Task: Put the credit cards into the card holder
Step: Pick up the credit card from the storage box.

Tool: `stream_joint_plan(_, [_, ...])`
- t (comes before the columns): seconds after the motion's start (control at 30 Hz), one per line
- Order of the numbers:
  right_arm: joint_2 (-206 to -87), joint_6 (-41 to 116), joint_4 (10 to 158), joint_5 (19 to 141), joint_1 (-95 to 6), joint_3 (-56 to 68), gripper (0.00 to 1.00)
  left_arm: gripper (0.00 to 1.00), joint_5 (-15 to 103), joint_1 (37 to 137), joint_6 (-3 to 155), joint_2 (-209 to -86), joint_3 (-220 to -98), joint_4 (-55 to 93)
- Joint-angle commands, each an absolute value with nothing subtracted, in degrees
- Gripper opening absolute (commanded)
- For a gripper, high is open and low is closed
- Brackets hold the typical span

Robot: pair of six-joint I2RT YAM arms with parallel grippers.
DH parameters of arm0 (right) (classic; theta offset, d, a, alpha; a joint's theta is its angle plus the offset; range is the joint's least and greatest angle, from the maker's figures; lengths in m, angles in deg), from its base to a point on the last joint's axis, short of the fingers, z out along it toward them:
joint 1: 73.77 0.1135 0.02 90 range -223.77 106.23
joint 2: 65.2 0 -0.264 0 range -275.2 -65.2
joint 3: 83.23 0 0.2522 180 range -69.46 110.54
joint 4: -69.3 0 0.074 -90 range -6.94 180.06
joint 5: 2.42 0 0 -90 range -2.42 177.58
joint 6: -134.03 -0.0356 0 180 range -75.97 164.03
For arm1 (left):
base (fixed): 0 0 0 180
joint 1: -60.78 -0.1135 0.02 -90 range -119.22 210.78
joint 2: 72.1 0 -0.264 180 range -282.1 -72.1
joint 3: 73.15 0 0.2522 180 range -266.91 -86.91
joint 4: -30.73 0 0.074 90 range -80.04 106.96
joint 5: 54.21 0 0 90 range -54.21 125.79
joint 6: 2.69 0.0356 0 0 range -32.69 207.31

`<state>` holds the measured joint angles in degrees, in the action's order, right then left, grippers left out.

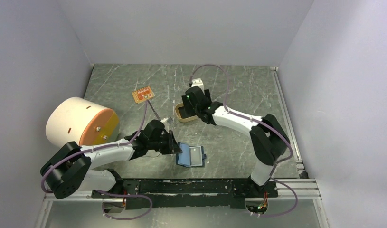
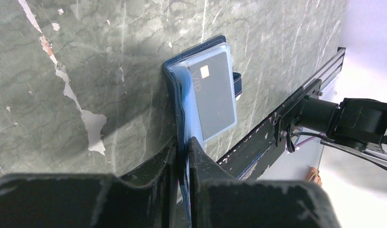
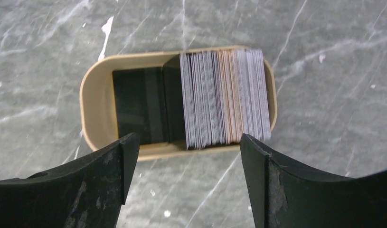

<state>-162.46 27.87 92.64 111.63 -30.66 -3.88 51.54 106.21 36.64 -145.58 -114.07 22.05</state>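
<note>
The card holder [image 1: 190, 156] lies open on the table near the front, navy outside and light blue inside. In the left wrist view the card holder [image 2: 201, 90] shows a grey card [image 2: 215, 97] in its clear sleeve. My left gripper [image 1: 176, 148] is shut on the holder's left flap, which stands on edge between the fingers [image 2: 183, 147]. The credit cards [image 3: 224, 104] stand on edge as a thick grey and white stack in the right half of the tan oval tray [image 3: 99, 109]. My right gripper [image 3: 187, 149] is open, hovering above the tray's near rim; it also shows in the top view [image 1: 193, 95].
A small orange board [image 1: 142, 95] lies at the back left of the table. A large white and orange cylinder [image 1: 82, 121] stands at the left. The tan tray [image 1: 178, 116] sits mid-table. A black rail [image 1: 191, 185] runs along the front edge.
</note>
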Motion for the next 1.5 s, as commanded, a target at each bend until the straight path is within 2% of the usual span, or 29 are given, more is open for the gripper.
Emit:
stream_joint_plan(0.0, [-168.7, 34.0, 94.4, 116.2, -31.8, 2.3, 0.83, 0.17, 51.2, 105.9, 37.6, -144.4, -112.7, 21.6])
stream_joint_plan(0.33, [-182.5, 38.0, 99.9, 124.1, -32.0, 15.0, 0.85, 0.15, 51.7, 105.8, 37.2, -143.7, -111.8, 22.2])
stream_joint_plan(0.5, [-184.5, 38.4, 101.8, 126.3, -32.4, 16.7, 0.8, 0.15, 51.2, 105.7, 37.1, -142.5, -111.9, 21.8])
stream_joint_plan(0.87, [-180.8, 39.1, 101.0, 126.3, -33.0, 15.1, 0.52, 0.14, 51.5, 105.8, 37.0, -143.0, -111.8, 22.4])
stream_joint_plan(1.3, [-179.2, 39.2, 100.9, 122.7, -33.1, 15.0, 0.31, 0.14, 51.3, 105.7, 36.8, -142.9, -111.7, 22.2])
stream_joint_plan(1.37, [-178.6, 38.9, 101.2, 121.5, -33.2, 15.0, 0.24, 0.14, 51.0, 105.7, 36.5, -143.0, -111.8, 22.0])
stream_joint_plan(1.47, [-176.9, 38.4, 100.5, 118.5, -33.1, 13.6, 0.09, 0.13, 50.4, 105.8, 36.3, -143.2, -111.7, 21.9])
